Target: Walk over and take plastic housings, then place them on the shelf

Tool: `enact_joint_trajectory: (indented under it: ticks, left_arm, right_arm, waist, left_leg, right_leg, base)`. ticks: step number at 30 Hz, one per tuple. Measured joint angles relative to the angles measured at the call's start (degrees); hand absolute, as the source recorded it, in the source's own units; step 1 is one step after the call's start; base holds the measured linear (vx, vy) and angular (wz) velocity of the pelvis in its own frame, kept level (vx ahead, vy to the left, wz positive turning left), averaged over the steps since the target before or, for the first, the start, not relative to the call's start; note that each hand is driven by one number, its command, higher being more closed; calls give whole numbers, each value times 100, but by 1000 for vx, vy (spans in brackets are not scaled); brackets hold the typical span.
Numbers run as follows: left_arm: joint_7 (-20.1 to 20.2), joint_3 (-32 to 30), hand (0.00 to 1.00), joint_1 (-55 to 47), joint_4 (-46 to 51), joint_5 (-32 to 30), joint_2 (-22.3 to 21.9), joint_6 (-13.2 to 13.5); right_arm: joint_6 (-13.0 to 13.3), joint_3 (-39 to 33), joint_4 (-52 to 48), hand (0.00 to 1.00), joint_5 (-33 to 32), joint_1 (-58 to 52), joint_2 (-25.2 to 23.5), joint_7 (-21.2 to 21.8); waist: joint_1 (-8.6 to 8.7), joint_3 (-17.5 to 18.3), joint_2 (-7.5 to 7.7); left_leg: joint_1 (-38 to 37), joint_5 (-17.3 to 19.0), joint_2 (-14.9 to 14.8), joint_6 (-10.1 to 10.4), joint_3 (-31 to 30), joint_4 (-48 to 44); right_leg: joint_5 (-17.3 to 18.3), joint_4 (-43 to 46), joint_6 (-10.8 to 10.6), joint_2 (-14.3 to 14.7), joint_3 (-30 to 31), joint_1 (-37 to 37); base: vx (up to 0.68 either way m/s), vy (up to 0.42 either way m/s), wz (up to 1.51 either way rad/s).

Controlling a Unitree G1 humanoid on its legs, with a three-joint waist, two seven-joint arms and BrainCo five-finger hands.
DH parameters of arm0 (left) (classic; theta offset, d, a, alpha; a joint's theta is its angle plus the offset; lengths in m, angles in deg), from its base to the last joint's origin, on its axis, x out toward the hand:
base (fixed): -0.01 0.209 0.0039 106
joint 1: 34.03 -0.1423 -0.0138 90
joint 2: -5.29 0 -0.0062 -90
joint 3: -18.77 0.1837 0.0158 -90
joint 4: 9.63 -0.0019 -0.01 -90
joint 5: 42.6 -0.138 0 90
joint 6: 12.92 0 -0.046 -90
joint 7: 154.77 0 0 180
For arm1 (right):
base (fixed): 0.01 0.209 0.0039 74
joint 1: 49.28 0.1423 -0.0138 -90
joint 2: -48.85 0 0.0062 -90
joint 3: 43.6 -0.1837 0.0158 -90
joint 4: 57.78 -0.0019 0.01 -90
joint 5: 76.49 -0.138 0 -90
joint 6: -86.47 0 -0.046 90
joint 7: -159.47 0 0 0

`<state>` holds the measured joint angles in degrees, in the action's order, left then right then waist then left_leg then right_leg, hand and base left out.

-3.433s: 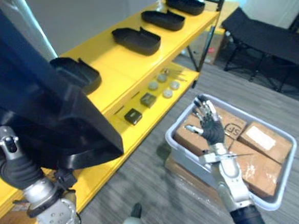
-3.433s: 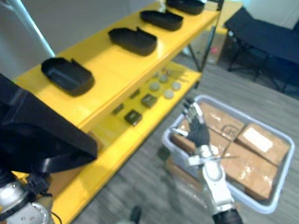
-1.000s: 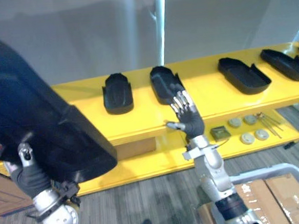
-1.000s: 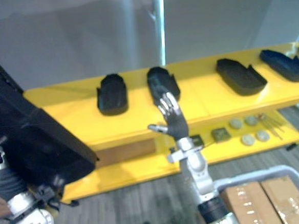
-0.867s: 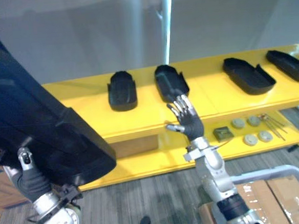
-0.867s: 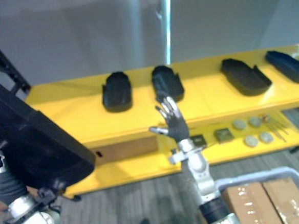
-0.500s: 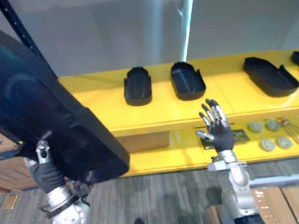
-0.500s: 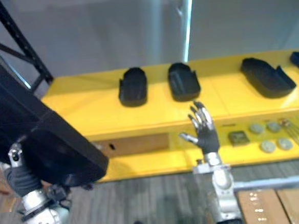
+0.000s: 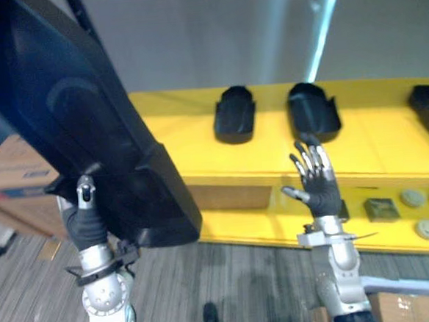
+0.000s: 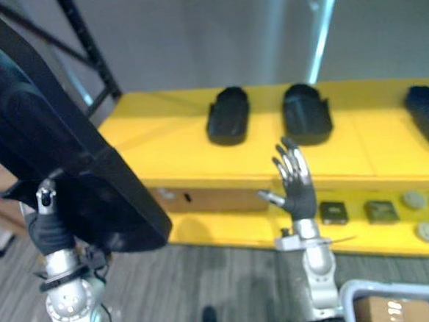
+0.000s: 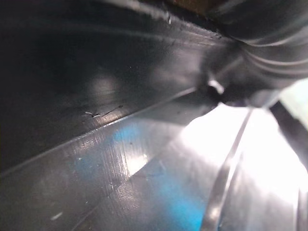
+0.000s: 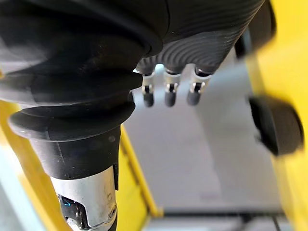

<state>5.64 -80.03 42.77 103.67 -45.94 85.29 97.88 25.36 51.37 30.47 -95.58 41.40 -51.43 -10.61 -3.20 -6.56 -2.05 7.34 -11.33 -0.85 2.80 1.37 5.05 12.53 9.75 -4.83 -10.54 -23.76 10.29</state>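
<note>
A big black plastic housing (image 9: 72, 119) is up in the air on the robot's left. The left hand (image 9: 84, 222) holds its bottom edge, thumb pressed on it. The right hand (image 9: 320, 190) is up with fingers spread wide, holding nothing. Behind it is the yellow shelf (image 9: 184, 145). Three more housings (image 9: 235, 114) lie side by side on top.
</note>
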Motion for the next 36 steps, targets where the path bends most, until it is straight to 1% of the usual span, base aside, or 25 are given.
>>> enact_joint_trajectory:
  ticks: [4, 5, 9, 10, 13, 14, 16, 17, 18, 19, 20, 21, 22, 23, 24, 26, 27, 28, 29, 31, 32, 33, 34, 35, 36]
  left_arm:
    - [-33, -21, 100, -305, 10, -134, -143, -91]
    - [-32, -70, 100, -359, 10, -215, -229, -91]
    - [-17, -222, 100, -507, 16, -212, -322, -73]
    - [-4, -225, 100, -506, 16, -213, -328, -56]
    - [24, -227, 100, -480, 55, -399, -320, 84]
    - [67, -224, 100, -472, 65, -451, -313, 147]
    - [103, -225, 100, -434, 76, -466, -290, 185]
    - [138, -244, 100, -392, 101, -499, -290, 186]
    - [265, -328, 100, -343, 176, -587, -261, 191]
    - [359, -346, 100, -258, 196, -619, -222, 206]
    - [404, -344, 100, -220, 195, -618, -203, 206]
    - [501, -337, 100, -129, 195, -624, -115, 206]
    - [509, -322, 100, 4, 173, -623, 73, 193]
    - [507, -305, 100, 59, 140, -621, 156, 189]
    - [493, -269, 100, 172, 87, -603, 286, 153]
    - [473, -221, 100, 425, -55, -603, 424, 87]
    - [470, -185, 100, 563, -149, -602, 487, -20]
    - [472, -173, 100, 580, -181, -603, 497, -54]
    - [474, -139, 100, 551, -217, -617, 483, -131]
    - [474, -114, 100, 417, -212, -618, 481, -156]
    - [479, -70, 100, 319, -211, -618, 449, -159]
    - [483, 41, 100, 215, -196, -629, 456, -157]
    - [485, 88, 100, 161, -178, -653, 451, -153]
    - [485, 167, 100, 127, -179, -668, 450, -142]
    - [462, 243, 100, 127, -179, -667, 431, -141]
  right_arm:
    - [0, 83, 4, 0, -37, 19, 20, 37]
    - [-7, 84, 15, 0, -48, 51, 30, 36]
    - [-19, 193, 23, 0, -39, 31, 45, -9]
    - [-19, 194, 22, 0, -37, 13, 44, -15]
    - [-19, 168, 23, 0, -24, -50, 93, -187]
    - [-18, 152, 25, 0, -23, -49, 132, -257]
    - [-16, 25, 50, 0, 18, -52, 124, -312]
    - [-17, -44, 66, 0, 32, -45, 120, -392]
    - [-17, -118, 117, 0, 52, -53, 116, -521]
    - [-17, -188, 179, 0, 78, -69, 105, -630]
    - [-19, -210, 246, 0, 82, -71, 97, -659]
    - [-27, -233, 289, 0, 86, -125, 38, -768]
    - [-27, -298, 288, 0, 106, -227, -77, -786]
    - [-30, -327, 285, 0, 147, -290, -159, -802]
    - [-31, -330, 256, 0, 180, -403, -261, -798]
    - [-40, -352, 162, 0, 187, -528, -325, -736]
    - [-72, -374, 57, 0, 191, -615, -350, -731]
    - [-87, -374, -5, 0, 195, -654, -356, -729]
    - [-117, -388, -104, 0, 198, -759, -356, -725]
    - [-121, -454, -299, 0, 201, -925, -355, -703]
    - [-115, -557, -408, 0, 294, -960, -335, -749]
    - [-59, -659, -511, 0, 461, -962, -331, -850]
    - [-20, -727, -584, 0, 589, -957, -308, -979]
    - [53, -804, -793, 0, 1006, -961, -294, -1350]
    - [172, -917, -1016, 0, 1418, -960, -277, -1713]
  waist:
    - [-1, -29, 15]
    - [-33, -86, 12]
    - [-63, -116, -20]
    - [-62, -127, -33]
    - [-54, -191, -51]
    - [-56, -219, -29]
    - [-52, -291, 99]
    - [-73, -291, 71]
    - [-67, -339, 187]
    - [-13, -414, 274]
    - [40, -418, 276]
    - [100, -449, 260]
    - [151, -549, 293]
    - [175, -568, 275]
    - [225, -573, 258]
    - [276, -571, 262]
    - [363, -571, 261]
    - [410, -575, 254]
    - [451, -576, 253]
    - [446, -551, 306]
    - [493, -517, 293]
    - [525, -461, 222]
    - [496, -427, 162]
    - [486, -387, 88]
    - [493, -369, 59]
  left_leg:
    - [77, -122, -36, 71, -291, -6]
    - [85, -151, -53, 78, -350, -6]
    - [164, -155, -32, 77, -444, 0]
    - [167, -152, -34, 78, -448, 0]
    - [204, -117, -31, 36, -289, -4]
    - [224, -34, -31, -22, -58, -8]
    - [230, 6, 7, -65, 329, -46]
    - [253, -11, 58, -96, 440, -173]
    - [192, -8, 219, -136, 488, -248]
    - [71, 83, 330, -224, 513, -276]
    - [56, 116, 356, -272, 488, -314]
    - [-26, 203, 315, -364, 428, -370]
    - [-253, 294, 244, -416, 391, -342]
    - [-330, 354, 197, -434, 376, -346]
    - [-445, 459, 60, -419, 387, -345]
    - [-544, 564, -55, -389, 405, -334]
    - [-563, 592, -96, -372, 417, -324]
    - [-577, 598, -114, -365, 428, -306]
    - [-640, 616, -143, -336, 480, -215]
    - [-738, 668, -138, -252, 546, -141]
    - [-777, 716, -167, -167, 554, -76]
    - [-821, 712, -265, -141, 758, -31]
    - [-822, 698, -354, -116, 906, -25]
    - [-854, 643, -456, 62, 1024, -4]
    - [-935, 715, -507, 144, 1022, -25]
  right_leg:
    - [0, -25, 1, 146, -123, 88]
    - [3, -32, 2, 180, -135, 101]
    - [135, -45, -196, 208, -186, 123]
    - [137, -41, -198, 217, -239, 138]
    - [149, -41, -216, 198, -454, 201]
    - [150, -57, -221, 142, -522, 203]
    - [187, -80, -247, -56, -600, 234]
    - [271, 54, -274, -154, -598, 236]
    - [442, 332, -214, -374, -603, 253]
    - [405, 889, -187, -567, -532, 174]
    - [337, 1318, -68, -667, -424, 0]
    - [67, 2319, 369, -812, -47, -453]
    - [-21, 3024, 453, -843, 363, -771]
    - [153, 3035, 357, -774, 461, -844]
    - [352, 2754, 293, -608, 592, -1026]
    - [336, 2161, 270, -391, 718, -1348]
    - [267, 1800, 225, -296, 861, -1591]
    - [203, 1592, 175, -238, 962, -1674]
    - [80, 1112, 59, -117, 1096, -1713]
    - [-26, 574, 16, 27, 1285, -1623]
    - [-187, 335, -75, 121, 1306, -1510]
    - [-331, 108, -73, 161, 1275, -1452]
    - [-470, 25, -66, 205, 1249, -1404]
    - [-767, -100, -61, 299, 1274, -1324]
    - [-889, -202, -33, 373, 1285, -1200]
  base:
    - [-37, -74, 35]
    - [-67, -58, 18]
    - [-78, -41, 16]
    - [-86, -33, 30]
    - [-62, -8, 32]
    - [-18, 46, 27]
    - [22, 75, 18]
    - [51, 62, 9]
    - [104, 74, 11]
    - [106, 60, 16]
    - [170, 137, 15]
    - [175, 110, 10]
    - [167, 105, 3]
    - [126, 22, -13]
    - [74, 16, -15]
    - [72, -13, -16]
    - [68, -39, -5]
    - [82, -59, 1]
    - [118, -140, 3]
    - [123, -162, 11]
    - [235, -162, 28]
    - [292, -197, 25]
    - [287, -193, 9]
    - [228, -184, 2]
    - [218, -153, 2]
